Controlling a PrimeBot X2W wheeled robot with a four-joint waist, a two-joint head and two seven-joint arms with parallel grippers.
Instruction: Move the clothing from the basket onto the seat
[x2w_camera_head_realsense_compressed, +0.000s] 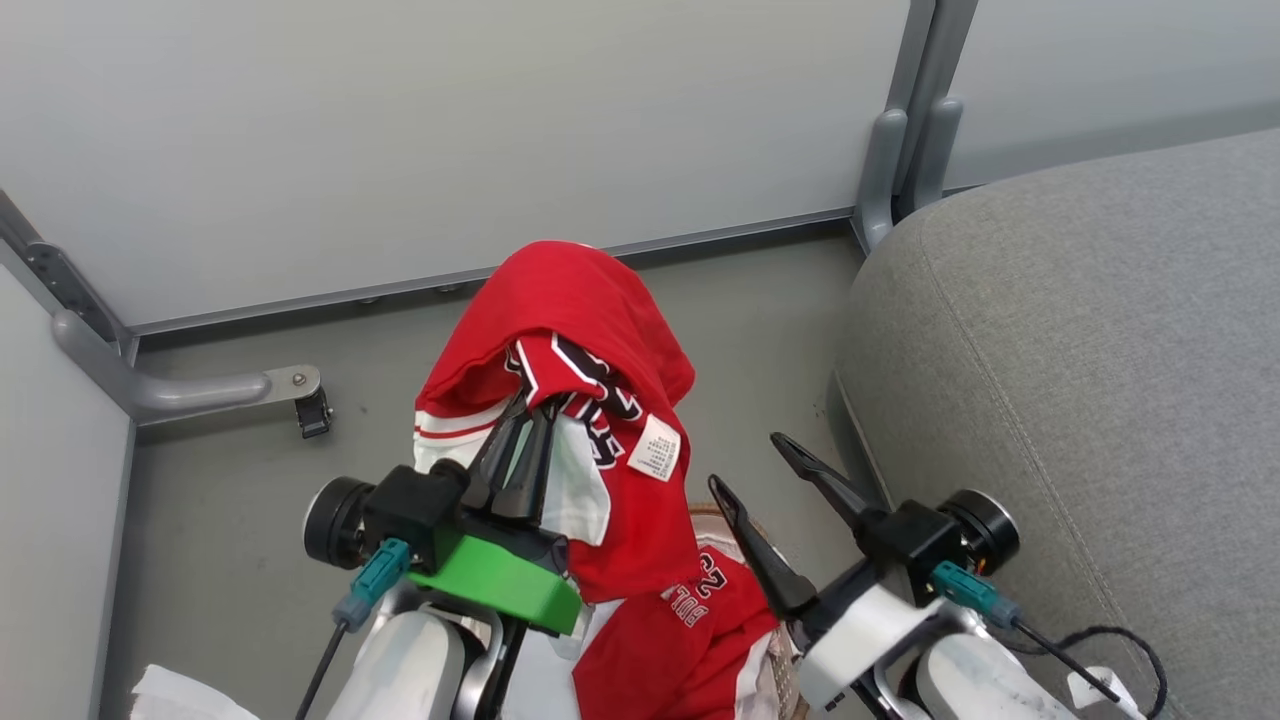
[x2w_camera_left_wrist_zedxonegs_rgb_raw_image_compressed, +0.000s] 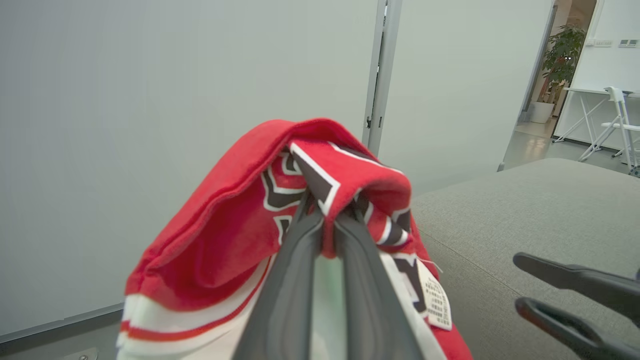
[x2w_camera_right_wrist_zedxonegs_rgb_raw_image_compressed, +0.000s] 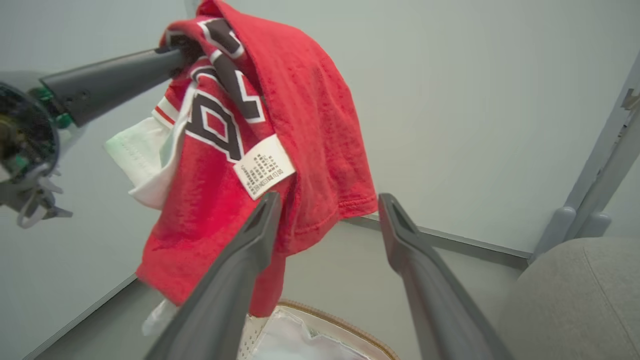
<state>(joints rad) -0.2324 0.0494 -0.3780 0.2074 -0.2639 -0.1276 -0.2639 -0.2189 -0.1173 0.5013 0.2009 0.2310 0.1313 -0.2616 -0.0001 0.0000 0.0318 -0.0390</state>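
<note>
The red jersey (x2w_camera_head_realsense_compressed: 590, 340) with white trim and black-and-white lettering hangs in the air, draped over my left gripper (x2w_camera_head_realsense_compressed: 535, 410), which is shut on a fold of it (x2w_camera_left_wrist_zedxonegs_rgb_raw_image_compressed: 327, 200). Its lower part hangs free above the basket (x2w_camera_head_realsense_compressed: 720, 520), whose brown rim (x2w_camera_right_wrist_zedxonegs_rgb_raw_image_compressed: 330, 312) and white lining peek out below. A white care label (x2w_camera_right_wrist_zedxonegs_rgb_raw_image_compressed: 264, 172) dangles from the fabric. My right gripper (x2w_camera_head_realsense_compressed: 745, 462) is open, just right of the hanging cloth and apart from it (x2w_camera_right_wrist_zedxonegs_rgb_raw_image_compressed: 327, 212). The grey seat (x2w_camera_head_realsense_compressed: 1090, 380) lies to the right.
Pale partition panels (x2w_camera_head_realsense_compressed: 450, 130) with grey metal posts (x2w_camera_head_realsense_compressed: 900, 150) and a bracket foot (x2w_camera_head_realsense_compressed: 290, 385) close off the back and left. Grey floor (x2w_camera_head_realsense_compressed: 240, 500) lies between them and the sofa. A plant and a white table (x2w_camera_left_wrist_zedxonegs_rgb_raw_image_compressed: 595, 95) stand far off.
</note>
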